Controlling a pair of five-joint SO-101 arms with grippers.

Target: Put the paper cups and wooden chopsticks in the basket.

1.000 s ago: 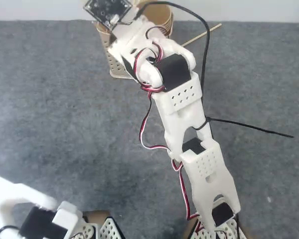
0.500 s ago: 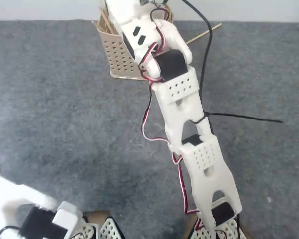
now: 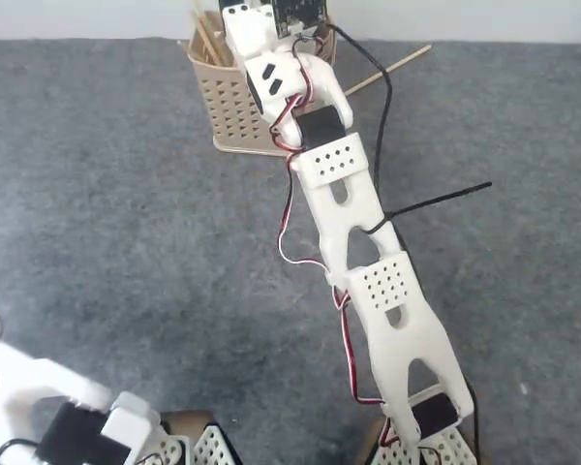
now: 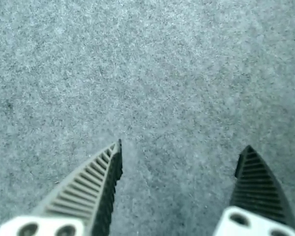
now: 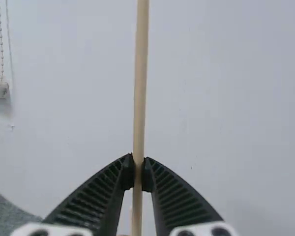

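A second ago my right arm (image 3: 368,252) was bent, with its wrist off to the left over the basket (image 3: 234,111). Now it is stretched out longer and straighter. Its wrist sits over the back of the basket, at the far edge of the mat (image 3: 107,213). The black cable (image 3: 436,201) has swung with it. Its loose end lay far out on my right, and now it sits closer in and farther back. The cup (image 3: 326,44) in the basket was easy to see before. Now my arm hides most of it, and just a bit of brown wall peeks out. The basket has not moved, and neither has the loose chopstick (image 3: 399,65). My left arm (image 3: 48,402) has stayed down by its base.

My right gripper (image 5: 137,164) is squeezed tight on a chopstick (image 5: 140,73), pinching it right at the fingertips. The chopstick's long side runs straight out from between them, away from my wrist. The white wall (image 5: 226,88) is behind it.

My left gripper (image 4: 182,147) is spread wide with nothing in it, looking down at the grey mat.

Other sticks (image 3: 208,41) stand in the basket's left corner, leaning, with their tips up. The loose chopstick lies flat on the mat on my right of the basket. It is slanted: one end is near the basket, and the other points away to the far right, toward the wall.
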